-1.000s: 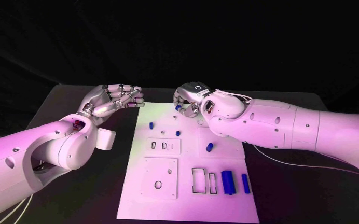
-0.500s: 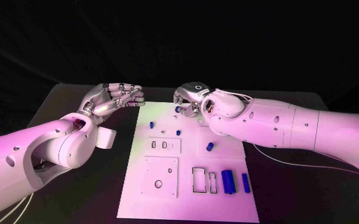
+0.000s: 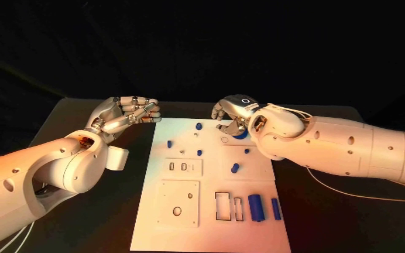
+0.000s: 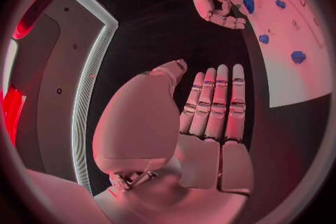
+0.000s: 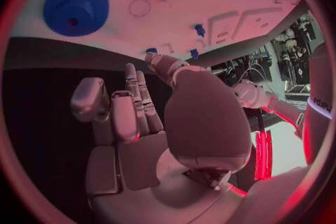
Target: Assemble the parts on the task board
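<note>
The white task board (image 3: 211, 229) lies in the middle of the black table. My right hand (image 3: 234, 112) hovers over the board's far end with its fingers partly curled and nothing in it. Just beside it on the board sits a blue gear (image 3: 242, 135), also seen as the blue gear (image 5: 75, 7) ahead of the fingers (image 5: 136, 103). A small blue part (image 3: 198, 126) lies to the gear's left. Small blue pegs (image 3: 170, 144) (image 3: 199, 151) (image 3: 235, 168) stand further down the board. My left hand (image 3: 126, 112) is held off the board's far left corner, its fingers (image 4: 217, 101) straight and empty.
Two blue blocks (image 3: 255, 207) (image 3: 276, 208) lie near the board's front right, beside a rectangular cut-out (image 3: 223, 205). Square plates with slots (image 3: 184, 166) and holes (image 3: 179, 202) sit on the board's left half. Bare black table lies on both sides of the board.
My right hand has shifted to the right along the board's far end. A small blue part and the blue gear now show where it was. The left hand has stayed put.
</note>
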